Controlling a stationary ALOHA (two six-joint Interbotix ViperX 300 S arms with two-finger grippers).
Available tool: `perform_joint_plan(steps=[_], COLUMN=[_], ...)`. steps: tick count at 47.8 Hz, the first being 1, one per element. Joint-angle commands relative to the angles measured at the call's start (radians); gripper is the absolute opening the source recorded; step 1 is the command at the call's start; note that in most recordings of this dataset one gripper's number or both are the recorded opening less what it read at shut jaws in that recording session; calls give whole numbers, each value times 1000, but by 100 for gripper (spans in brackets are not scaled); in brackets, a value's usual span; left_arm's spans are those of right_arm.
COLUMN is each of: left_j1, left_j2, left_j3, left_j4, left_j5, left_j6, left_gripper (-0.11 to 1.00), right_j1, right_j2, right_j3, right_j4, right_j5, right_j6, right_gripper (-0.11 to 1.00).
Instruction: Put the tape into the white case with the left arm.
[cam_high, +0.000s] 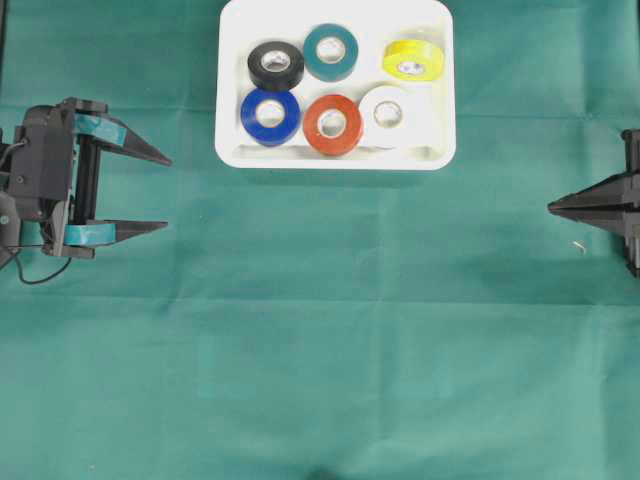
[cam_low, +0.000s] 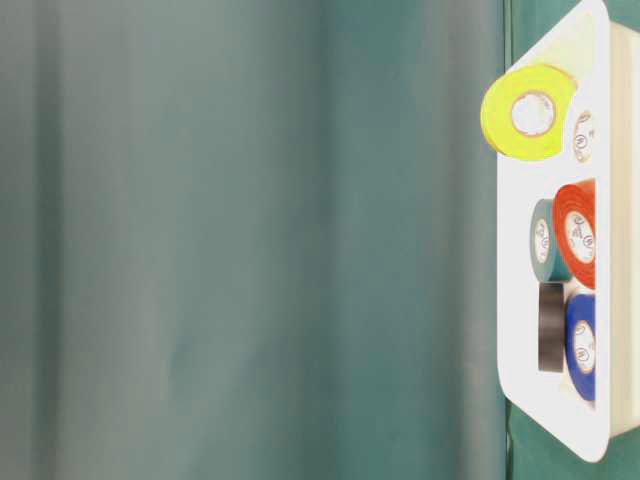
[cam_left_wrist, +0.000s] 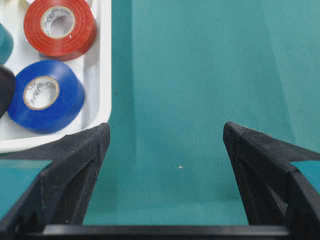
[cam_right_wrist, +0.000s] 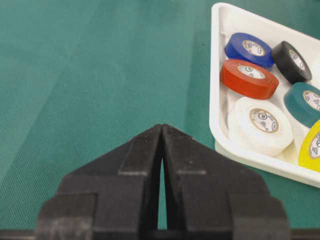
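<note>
**Six rolls in the tray, both grippers off to the sides**

White case (cam_high: 335, 158): shallow rectangular plastic tray, rounded corners, low raised rim, glossy white. Sits at the far middle of the green cloth (cam_high: 320, 350), long side across the overhead view.

Contents, all but the tilted yellow roll lying flat inside the rim, cores up:
- black tape (cam_high: 276, 66), far row, left
- teal tape (cam_high: 331, 52), far row, middle, touching or nearly touching the black one
- yellow tape (cam_high: 413, 59), far row, right, apart from the others
- blue tape (cam_high: 270, 117), near row, left
- red tape (cam_high: 333, 124), near row, middle, close against blue and white
- white tape (cam_high: 389, 113), near row, right, hard to separate from the tray floor

Each roll shows a pale paper core with a printed label; text too small to read.

Left gripper (cam_high: 160, 192): at the left edge of the cloth, well apart from the case, fingers with teal strips spread wide, nothing between them. Left wrist view shows only bare cloth in the gap, with the tray corner beside one finger.

Right gripper (cam_high: 553, 207): at the right edge, fingertips pressed together to a point, holding nothing. Right wrist view confirms the tips meet
</note>
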Motion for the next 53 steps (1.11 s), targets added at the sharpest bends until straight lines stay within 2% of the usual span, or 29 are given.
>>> perform_joint_plan(steps=[1,18,31,44,53], left_j1=[0,0,0,0,2], left_j2=[-3,-57,-118,-224,-311], left_j3=[-6,21,83,135,181], left_j4=[-3,-3,-3,-3,-3], left_j5=[-9,-9,-9,-9,-9], left_j6=[-2,-3,-5,-5,-28], left_gripper=[96,96,96,96,96], right_j1=[0,0,-2,-2,-2], right_j2=[9,9,9,9,9], right_j3=[15,15,15,15,15], right_j4=[-8,-9,-9,-9,-9], right_j5=[-9,-9,-9,-9,-9], right_j6=[2,2,0,0,2], right_gripper=[-9,-9,-9,-9,-9])
